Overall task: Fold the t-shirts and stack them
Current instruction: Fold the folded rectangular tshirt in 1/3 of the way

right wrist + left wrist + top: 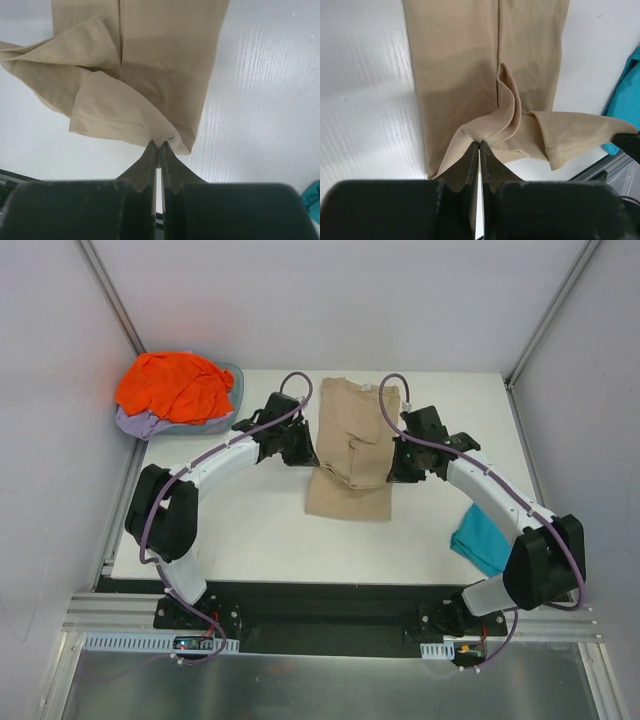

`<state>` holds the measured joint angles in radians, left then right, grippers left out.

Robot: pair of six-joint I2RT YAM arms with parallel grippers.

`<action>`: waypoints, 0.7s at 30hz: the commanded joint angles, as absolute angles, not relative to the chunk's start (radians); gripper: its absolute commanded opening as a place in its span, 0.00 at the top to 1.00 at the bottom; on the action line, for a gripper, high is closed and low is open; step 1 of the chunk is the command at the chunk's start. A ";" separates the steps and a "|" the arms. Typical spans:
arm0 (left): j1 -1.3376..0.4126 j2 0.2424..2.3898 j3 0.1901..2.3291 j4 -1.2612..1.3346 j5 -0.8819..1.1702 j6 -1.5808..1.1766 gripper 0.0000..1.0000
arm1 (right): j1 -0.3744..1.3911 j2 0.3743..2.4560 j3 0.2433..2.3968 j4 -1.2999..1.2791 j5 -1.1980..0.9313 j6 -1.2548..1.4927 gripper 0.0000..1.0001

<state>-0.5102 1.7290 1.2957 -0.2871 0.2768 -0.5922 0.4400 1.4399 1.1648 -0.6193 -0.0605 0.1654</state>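
**A:** Starting with the top view, where is the tan t-shirt (pixel 350 440)?

**B:** It lies lengthwise in the middle of the white surface (pixel 250 530), folded into a narrow strip between the two arms. The left hand (pixel 308 452) is at its left edge and the right hand (pixel 392 468) at its right edge.

**A:** And the other shirts?

**B:** The orange t-shirt (pixel 175 385) is heaped over the lavender t-shirt (pixel 135 423) in the basin (pixel 238 375) at the far left corner. The teal t-shirt (pixel 480 538) lies at the right edge of the surface, beside the right arm.

**A:** What does the left wrist view show?

**B:** The left hand (pixel 479 145) is pinched tight on a gathered fold of the tan t-shirt (pixel 455 60). The cloth rises into a ridge there, and a hemmed flap trails off to the right. A bit of the teal t-shirt (pixel 625 95) shows at the right border.

**A:** And the right wrist view?

**B:** The right hand (pixel 159 145) is clamped on a corner of the tan t-shirt (pixel 165 50), right beside a stitched hem. The rest of the cloth spreads away over the surface (pixel 265 100).
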 commanded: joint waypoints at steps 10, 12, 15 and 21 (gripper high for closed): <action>-0.437 1.891 1.499 -0.279 0.373 -0.532 1.00 | 0.334 1.650 1.377 -0.574 -0.173 0.121 0.99; -0.431 1.919 1.516 -0.281 0.382 -0.537 1.00 | 0.333 1.684 1.391 -0.572 -0.153 0.126 0.99; -0.422 1.959 1.540 -0.281 0.403 -0.538 1.00 | 0.324 1.721 1.399 -0.565 -0.140 0.138 0.99; -0.419 2.034 1.597 -0.281 0.449 -0.540 1.00 | 0.304 1.776 1.416 -0.560 -0.106 0.156 0.99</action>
